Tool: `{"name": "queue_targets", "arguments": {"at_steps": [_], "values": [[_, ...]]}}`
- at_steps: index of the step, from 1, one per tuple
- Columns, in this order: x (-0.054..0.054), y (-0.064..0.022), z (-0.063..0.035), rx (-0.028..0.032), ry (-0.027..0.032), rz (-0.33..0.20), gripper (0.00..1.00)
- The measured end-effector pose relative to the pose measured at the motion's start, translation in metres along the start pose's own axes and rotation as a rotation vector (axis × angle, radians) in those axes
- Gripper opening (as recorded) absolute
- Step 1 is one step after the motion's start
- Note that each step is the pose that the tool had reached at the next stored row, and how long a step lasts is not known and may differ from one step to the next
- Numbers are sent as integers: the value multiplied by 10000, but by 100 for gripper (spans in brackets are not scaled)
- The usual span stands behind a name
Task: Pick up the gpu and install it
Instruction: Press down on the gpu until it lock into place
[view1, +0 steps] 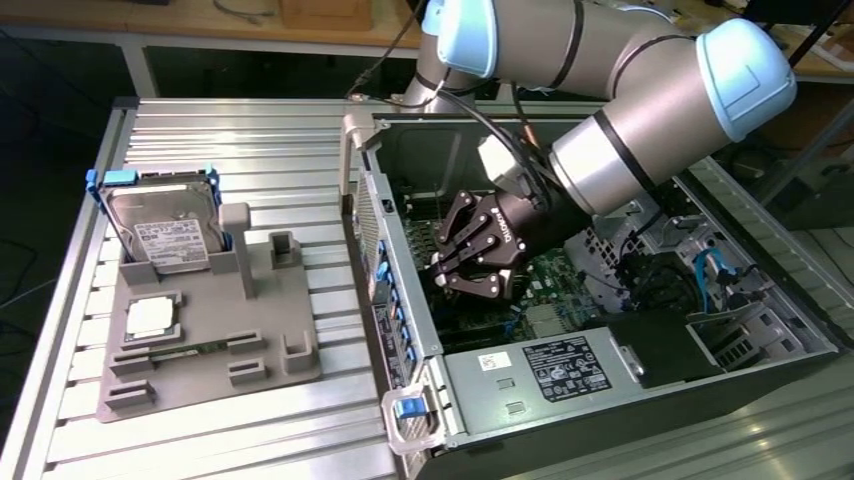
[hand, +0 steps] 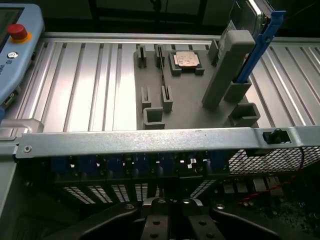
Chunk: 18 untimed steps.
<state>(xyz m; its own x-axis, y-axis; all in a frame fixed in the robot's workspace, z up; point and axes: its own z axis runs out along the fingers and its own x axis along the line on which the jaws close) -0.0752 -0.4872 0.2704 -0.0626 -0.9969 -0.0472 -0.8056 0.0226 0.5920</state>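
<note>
None of the print here can be made out: the white label on the silver hard drive (view1: 170, 240) and the black-and-white sticker on the grey power supply box (view1: 566, 366) stay unreadable.

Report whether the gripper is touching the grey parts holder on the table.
Apart. The exterior view shows the gripper inside the open computer case, while the grey parts holder lies outside it on the table, the case's side wall between them.

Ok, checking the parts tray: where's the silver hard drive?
The silver hard drive with white label and blue frame stands in the grey plastic holder on the exterior view's left, beside the open metal computer case.
</note>
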Motion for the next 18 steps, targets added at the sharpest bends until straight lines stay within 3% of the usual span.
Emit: {"name": "queue_targets", "arguments": {"at_steps": [8, 16, 17, 18], "values": [[-16, -14, -50, -62, 26, 25, 11], [-105, -28, -55, -444, -34, 155, 11], [-115, -31, -56, -486, -41, 165, 11], [-118, -32, -55, -489, -44, 169, 11]]}}
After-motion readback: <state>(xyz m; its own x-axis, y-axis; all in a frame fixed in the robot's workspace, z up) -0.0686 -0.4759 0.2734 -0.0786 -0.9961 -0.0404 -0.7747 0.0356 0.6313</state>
